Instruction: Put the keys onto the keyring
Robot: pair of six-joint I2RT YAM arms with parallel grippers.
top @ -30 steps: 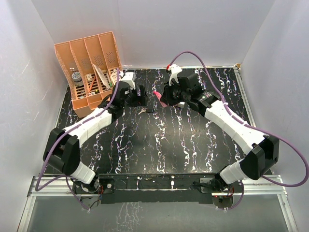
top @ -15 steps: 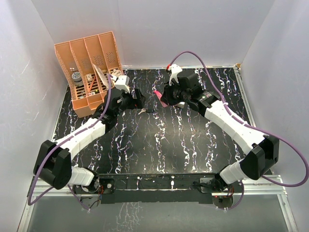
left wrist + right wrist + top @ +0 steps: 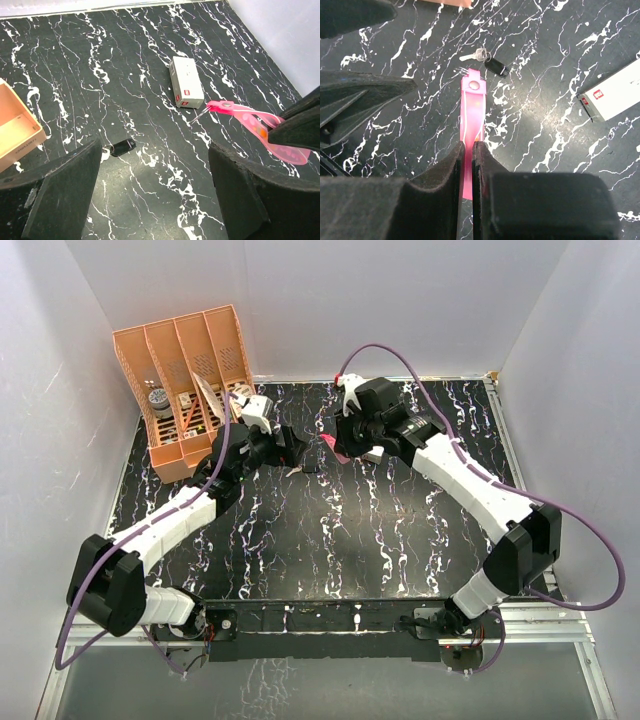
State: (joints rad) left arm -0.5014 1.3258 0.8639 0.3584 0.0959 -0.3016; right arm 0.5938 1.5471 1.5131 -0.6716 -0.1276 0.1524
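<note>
The keyring (image 3: 472, 107), a pink strap with a small wire ring at its far end, hangs above the table. My right gripper (image 3: 468, 147) is shut on its near end. The keys (image 3: 479, 55), a silvery key piece joined to a black-headed key, lie flat on the table just beyond the strap's tip. In the left wrist view the keys (image 3: 120, 147) lie between and beyond the fingers of my left gripper (image 3: 156, 165), which is open and holds nothing. The keyring (image 3: 252, 126) reaches in from the right. From above, the left gripper (image 3: 292, 445) and the right gripper (image 3: 338, 445) face each other over the keys (image 3: 296, 470).
A small white box (image 3: 186, 88) lies on the black marbled table just to the right of the strap. An orange desk organizer (image 3: 185, 380) with small items stands at the back left, close to my left arm. White walls enclose the table on three sides.
My left arm has swung its elbow outward to the left and its gripper has shifted slightly. The right wrist has moved a little left and back, with the pink strap still in it.
</note>
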